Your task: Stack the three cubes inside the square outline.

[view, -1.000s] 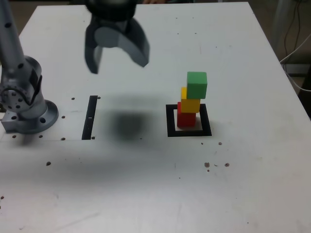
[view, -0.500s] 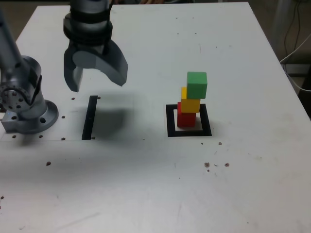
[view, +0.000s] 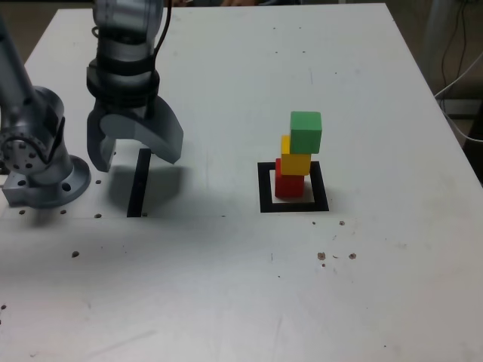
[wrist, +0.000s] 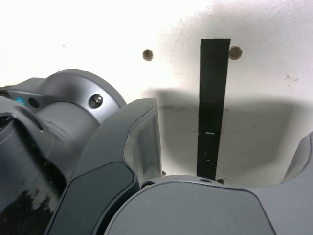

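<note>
Exterior view, clock face centred on the white tabletop. Flat square outline, thick black border with white centre, lies at three o'clock. Matte red cube stands inside it; matte yellow cube rests on the red, matte green cube on top, the stack slightly uneven. At nine o'clock, narrow straight black strip. Grey curved-finger gripper hangs above it, jaws wide apart, holding nothing.

My outside camera looked steeply down across the table; my wrist camera peered closer, sharing the black strip.
</note>
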